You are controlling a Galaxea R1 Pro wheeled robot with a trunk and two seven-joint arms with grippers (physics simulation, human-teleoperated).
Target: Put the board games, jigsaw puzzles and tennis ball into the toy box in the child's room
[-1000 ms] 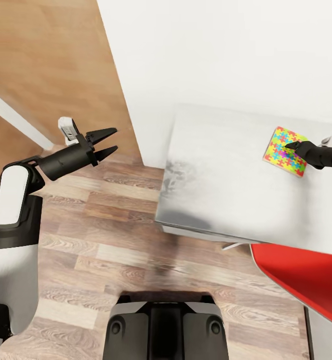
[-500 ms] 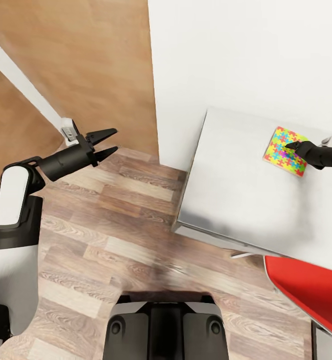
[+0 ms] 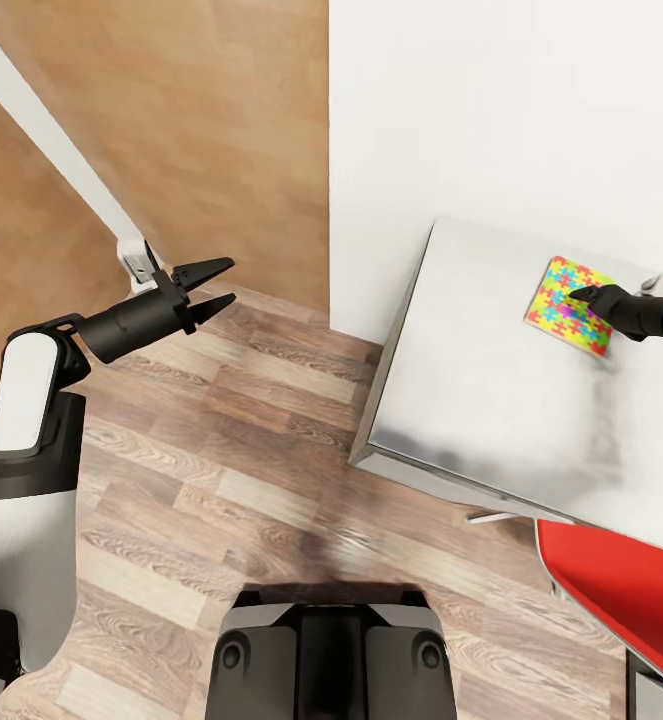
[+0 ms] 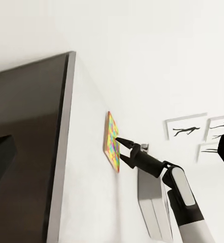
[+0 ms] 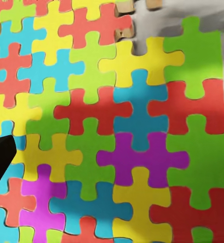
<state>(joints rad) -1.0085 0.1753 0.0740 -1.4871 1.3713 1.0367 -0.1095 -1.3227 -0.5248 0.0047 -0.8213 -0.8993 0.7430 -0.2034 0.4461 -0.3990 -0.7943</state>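
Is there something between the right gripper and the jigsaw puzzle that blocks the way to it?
Nothing visible does. The right gripper already holds the jigsaw puzzle over the table, its tip over the coloured pieces. In the right wrist view the puzzle lies directly ahead with no object in front.

Puzzle held over the table, wall close behind

The right gripper holds the jigsaw puzzle over the table; the white wall rises just behind it, and a red chair stands against the near edge.
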